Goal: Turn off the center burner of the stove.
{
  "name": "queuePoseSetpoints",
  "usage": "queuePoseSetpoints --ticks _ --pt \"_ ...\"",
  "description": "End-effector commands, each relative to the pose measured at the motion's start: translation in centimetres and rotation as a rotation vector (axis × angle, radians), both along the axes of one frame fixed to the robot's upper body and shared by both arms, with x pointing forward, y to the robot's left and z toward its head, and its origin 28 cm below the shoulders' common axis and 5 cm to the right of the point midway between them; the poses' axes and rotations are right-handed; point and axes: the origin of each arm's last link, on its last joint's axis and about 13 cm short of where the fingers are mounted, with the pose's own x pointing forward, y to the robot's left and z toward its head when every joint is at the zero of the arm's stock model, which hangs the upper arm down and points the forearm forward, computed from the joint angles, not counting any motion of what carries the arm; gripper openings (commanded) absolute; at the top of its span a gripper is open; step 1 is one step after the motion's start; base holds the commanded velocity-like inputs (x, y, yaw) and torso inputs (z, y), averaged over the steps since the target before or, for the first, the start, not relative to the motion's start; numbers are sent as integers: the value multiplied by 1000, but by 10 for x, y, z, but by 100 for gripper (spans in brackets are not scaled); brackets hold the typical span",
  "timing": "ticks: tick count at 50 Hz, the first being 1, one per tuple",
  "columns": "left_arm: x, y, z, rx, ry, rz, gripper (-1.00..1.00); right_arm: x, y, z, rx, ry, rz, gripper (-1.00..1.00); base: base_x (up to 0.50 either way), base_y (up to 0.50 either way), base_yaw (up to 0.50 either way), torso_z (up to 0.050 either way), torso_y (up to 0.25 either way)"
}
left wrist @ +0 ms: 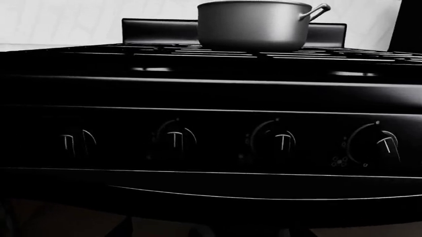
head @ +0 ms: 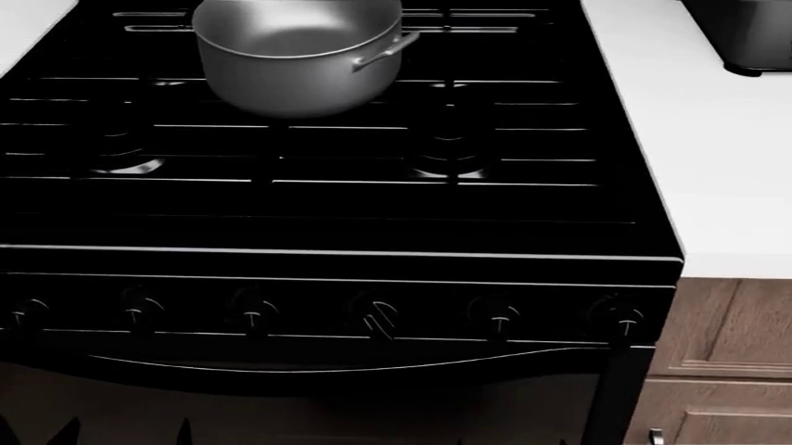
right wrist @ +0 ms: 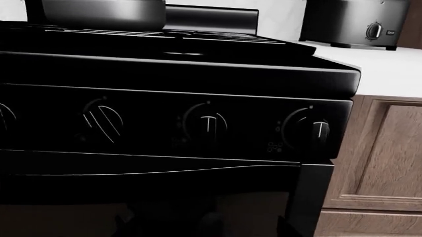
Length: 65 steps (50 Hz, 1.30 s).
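Stove (head: 334, 213) fills most of the head frame, six knobs in a row along the lower part. One knob (head: 375, 313), fourth from the frame's left, sits tilted; the others read upright, so the turn-off looks not yet done. Grey pot (head: 297, 56) on the grates at upper centre. White worktop (head: 706, 167) at right. Dark jaw tips of both grippers visible at the bottom edge; they are held apart.

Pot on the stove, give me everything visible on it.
The pot is a round, grey, matte metal saucepan, upright and lidless, with nothing visible inside. One short handle sticks out toward the robot's right. It sits on the black bar grates at the back middle of the stove, touching only the grates. Neither tool is near it.
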Motion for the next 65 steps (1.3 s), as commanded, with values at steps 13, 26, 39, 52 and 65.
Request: queuePoseSetpoints --ticks 13,26,39,52,65 --pt "0 1 0 -3 1 3 100 0 1 -2 9 9 -6 100 0 370 0 0 0" --pt "0 0 0 6 11 2 100 0 0 -1 15 12 -9 100 0 0 0 -6 0" --pt "0 0 -1 8 16 -3 100 1 0 -2 13 14 -12 100 0 0 0 -49 0" --pt "0 0 -1 4 15 -5 100 1 1 -2 11 16 -13 100 0 0 0 -50 0" --pt "-1 0 -1 4 14 -8 100 0 1 -2 12 17 -14 100 0 0 0 -50 0"
